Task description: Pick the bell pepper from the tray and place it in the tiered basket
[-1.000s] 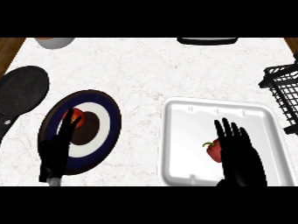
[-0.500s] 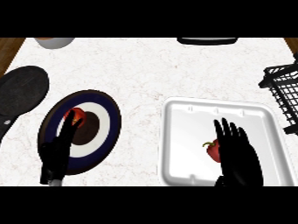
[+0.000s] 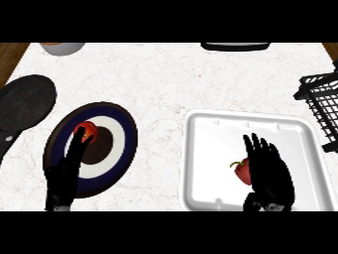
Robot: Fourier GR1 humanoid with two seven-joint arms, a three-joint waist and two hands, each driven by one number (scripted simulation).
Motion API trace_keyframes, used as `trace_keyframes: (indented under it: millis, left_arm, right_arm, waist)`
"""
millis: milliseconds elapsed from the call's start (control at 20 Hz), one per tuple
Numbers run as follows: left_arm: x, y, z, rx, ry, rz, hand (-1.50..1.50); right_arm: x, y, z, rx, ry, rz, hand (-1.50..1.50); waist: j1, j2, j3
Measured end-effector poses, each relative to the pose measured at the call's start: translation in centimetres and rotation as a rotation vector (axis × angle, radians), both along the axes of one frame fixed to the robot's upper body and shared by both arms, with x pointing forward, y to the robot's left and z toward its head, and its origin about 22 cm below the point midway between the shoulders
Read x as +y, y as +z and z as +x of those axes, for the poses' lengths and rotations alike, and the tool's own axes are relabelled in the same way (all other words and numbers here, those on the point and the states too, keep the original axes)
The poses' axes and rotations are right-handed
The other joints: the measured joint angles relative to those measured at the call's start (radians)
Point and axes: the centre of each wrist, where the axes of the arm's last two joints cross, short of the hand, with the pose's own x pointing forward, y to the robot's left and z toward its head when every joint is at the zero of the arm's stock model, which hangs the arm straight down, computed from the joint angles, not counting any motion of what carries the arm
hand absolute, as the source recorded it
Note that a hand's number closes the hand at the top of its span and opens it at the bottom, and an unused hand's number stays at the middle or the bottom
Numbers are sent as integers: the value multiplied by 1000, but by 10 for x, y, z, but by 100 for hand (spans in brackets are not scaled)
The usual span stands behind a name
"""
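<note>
Head view, right hand (image 3: pixel 271 171) over tray (image 3: pixel 204 149), fingers straight and apart, just beside bell pepper (image 3: pixel 240 171)

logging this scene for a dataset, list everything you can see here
bell pepper: one, red, in the tray
tray: one, white, counter's near right
tiered basket: one, black wire, right edge
plate: one, blue and white rings, left of the tray
red round item: one, on the plate
frying pan: one, black, far left
bowl: one, pale, top left, cut off
dark object: one, top edge, cut off
left robot hand: black, fingers together, over the plate
right robot hand: black, open, beside the bell pepper
</note>
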Motion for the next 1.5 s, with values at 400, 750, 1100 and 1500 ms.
trace_keyframes:
  millis: [400, 750, 1100, 1500]
  left_arm:
    - [1, 2, 6, 5, 6, 5, 0]
    - [2, 4, 7, 17, 8, 5, 0]
    - [4, 1, -7, 27, 37, 5, 0]
    - [12, 0, -18, 31, 74, 4, 0]
  right_arm:
    - [-7, -17, 14, -21, 39, 19, 150]
    - [-7, -27, 20, -104, 147, -39, 150]
    - [-34, -24, 17, -169, -142, 13, 150]
    - [-111, 12, 1, -286, -879, 172, 150]
  waist:
    - [1, -4, -5]
    - [3, -10, -13]
    - [-28, -7, -8]
    - [-68, -9, -4]
